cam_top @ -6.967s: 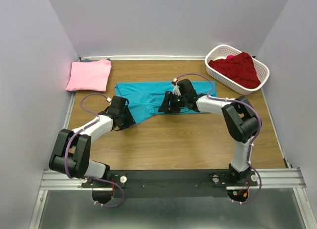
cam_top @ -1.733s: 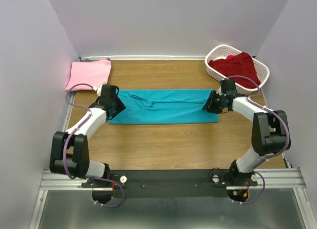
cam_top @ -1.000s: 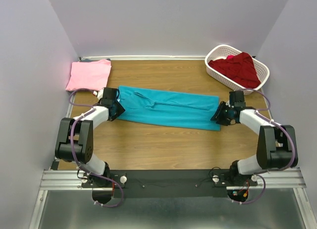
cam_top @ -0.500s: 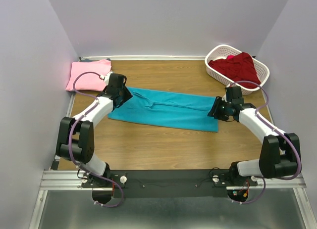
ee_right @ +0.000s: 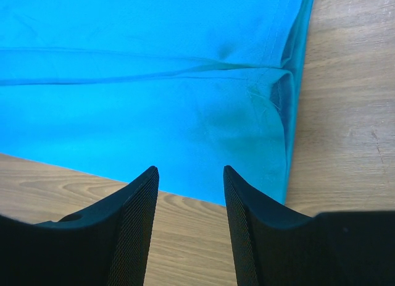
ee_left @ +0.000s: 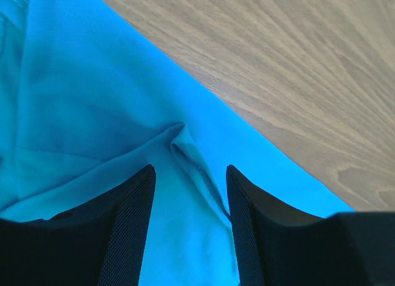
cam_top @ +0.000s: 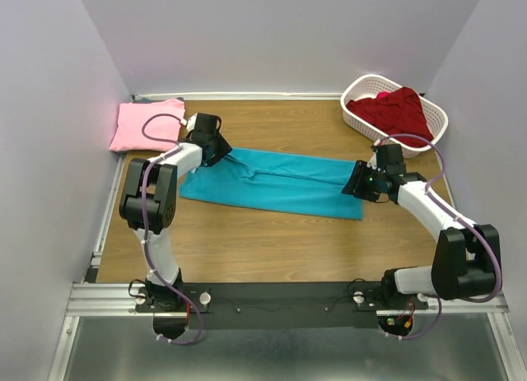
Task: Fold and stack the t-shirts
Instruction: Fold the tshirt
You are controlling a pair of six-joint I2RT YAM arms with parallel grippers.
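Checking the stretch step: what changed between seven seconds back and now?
The teal cloth t-shirt, already spread nearly as long but creased at its left front before, now lies slightly nearer the front as a flatter strip. The left gripper moved to its far-left corner, the right gripper to its right end; both now open, cloth released. Folded pink t-shirt, white slotted basket and dark red t-shirt unchanged.

Teal shirt (cam_top: pixel 280 182): smooth matt cloth. Table (cam_top: pixel 272 241): matt grained wood. Basket (cam_top: pixel 355 88): smooth white plastic. Left fingers (ee_left: pixel 129 230): matt black, finely textured.

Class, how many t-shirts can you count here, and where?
3: teal shirt centre, pink shirt far left corner, red shirt in the basket; more may hide beneath it.
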